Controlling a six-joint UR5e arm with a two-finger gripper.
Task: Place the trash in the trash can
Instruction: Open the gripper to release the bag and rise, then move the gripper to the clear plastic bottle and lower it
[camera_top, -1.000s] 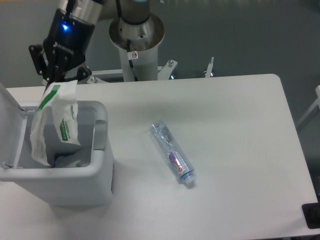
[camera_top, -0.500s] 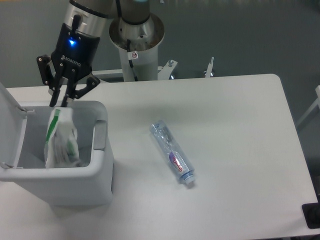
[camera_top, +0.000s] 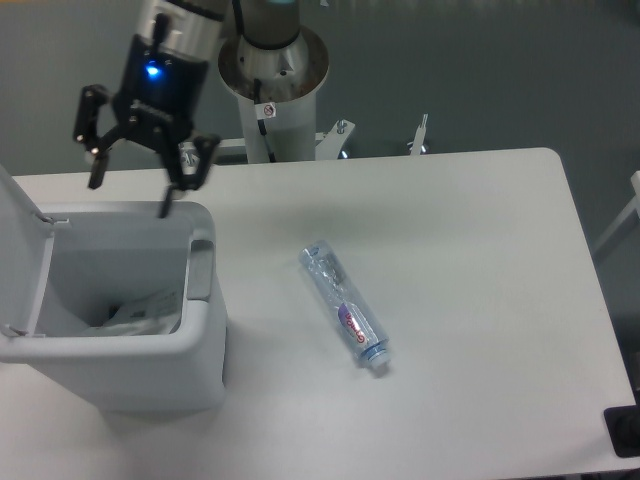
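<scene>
Overhead, the hand hangs pointing down above the trash can's far rim, fingers spread wide, holding nothing.

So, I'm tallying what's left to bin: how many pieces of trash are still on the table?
1: the crushed bottle lies on the table right of the trash can. A packet is already inside.

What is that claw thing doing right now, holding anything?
Tool: open, holding nothing, above the trash can; the white packet lies inside it.
</scene>
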